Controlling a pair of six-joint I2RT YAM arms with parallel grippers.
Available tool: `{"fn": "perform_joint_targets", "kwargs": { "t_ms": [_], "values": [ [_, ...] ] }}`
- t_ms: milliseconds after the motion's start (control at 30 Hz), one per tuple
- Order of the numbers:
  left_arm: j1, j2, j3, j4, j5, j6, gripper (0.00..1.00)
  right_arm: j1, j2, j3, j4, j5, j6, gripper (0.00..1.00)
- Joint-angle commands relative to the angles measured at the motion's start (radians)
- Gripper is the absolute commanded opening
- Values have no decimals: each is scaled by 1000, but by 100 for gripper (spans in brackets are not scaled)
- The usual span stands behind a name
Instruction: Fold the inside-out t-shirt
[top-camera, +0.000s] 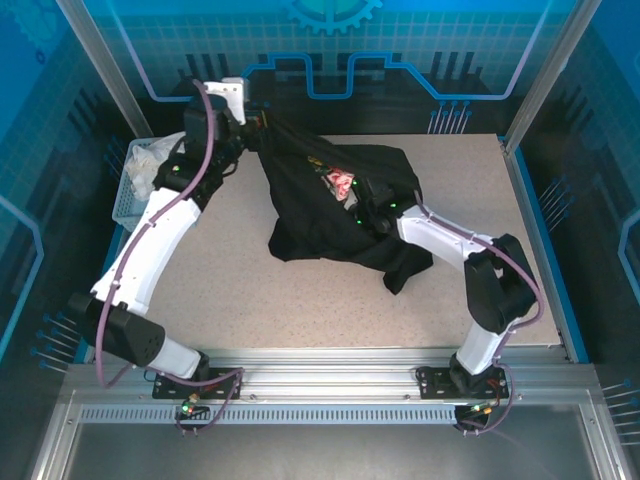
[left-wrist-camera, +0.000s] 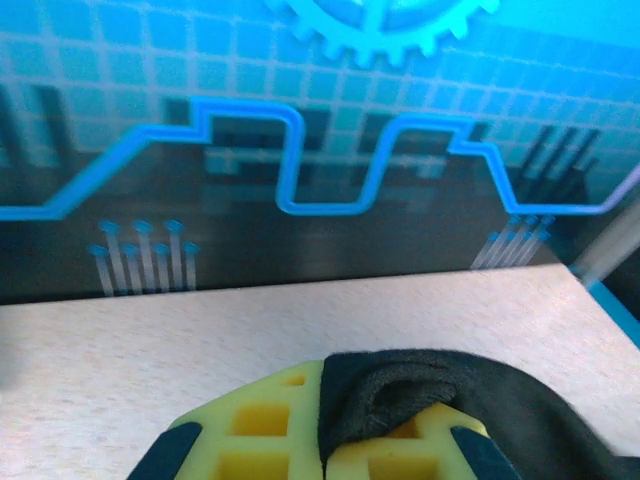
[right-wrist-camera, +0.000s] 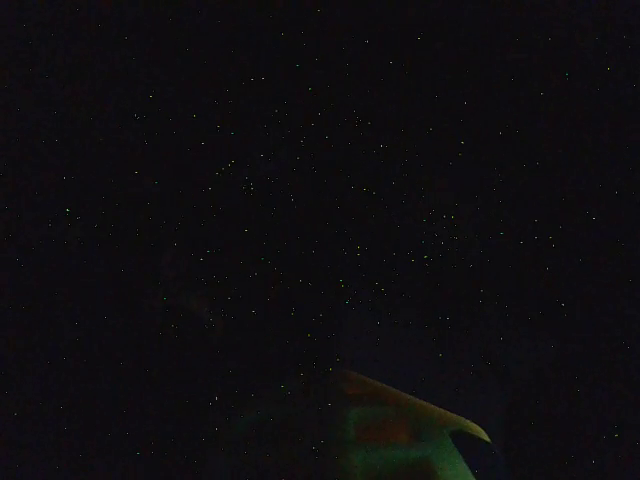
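1. At the near edge we see where the two arms are bolted down. The left arm (top-camera: 150, 250) goes up the left side of the table (top-camera: 250, 300). The right arm (top-camera: 450, 235) bends in from the right.
2. The shirt (top-camera: 320, 225) is black. It hangs between the two pincers over the middle of the table, a bit to the far side. One floppy bit hangs toward us on the right.
3. A small pink and white print (top-camera: 340, 183) peeks out on top of the shirt.
4. The right pincer (top-camera: 365, 205) is pushed into the right side of the shirt, just beside the print. Black cloth hides its tip. The right wrist view is nearly all dark, with one finger (right-wrist-camera: 400, 440) glowing faint green at the bottom. This pincer is closed.
5. At the left edge of the table sits a pale basket (top-camera: 125, 195) with a white cloth (top-camera: 150, 160) in it. It is apart from the shirt.
6. The left pincer (top-camera: 245, 125) is at the far left of the table. It is closed tight on a far corner of the shirt. The cloth runs in a pulled strip from the rest of the shirt to it. In the left wrist view its yellow fingers (left-wrist-camera: 285, 390) press together, with a fold of black cloth pinched where they meet.
7. Farthest away is the blue wall (left-wrist-camera: 300, 100) with a bright blue line on it.
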Motion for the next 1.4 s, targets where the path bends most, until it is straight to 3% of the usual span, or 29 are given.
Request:
{"fn": "perform_joint_targets", "kwargs": {
  "t_ms": [0,100,233,367,567,933,1133,1367],
  "values": [
    [-38,48,18,54,117,-37,0,55,71,92,-6,24,-14,0],
    [-28,80,74,14,60,-8,0,84,96,109,-34,112,-64,0],
    [68,119,137,-44,-3,-38,0,100,86,50,-24,178,-102,0],
    [182,110,125,-31,37,-124,0,107,116,44,-61,244,-127,0],
    [276,57,60,2,63,-171,0,109,142,55,-92,316,-130,0],
    [436,-41,-111,76,86,-265,0,73,132,83,-111,329,-85,0],
    [425,-43,-168,92,107,-272,0,76,87,69,-41,221,-90,0],
    [312,65,-186,83,95,-219,0,90,8,82,62,12,-109,0]
  ]
}}
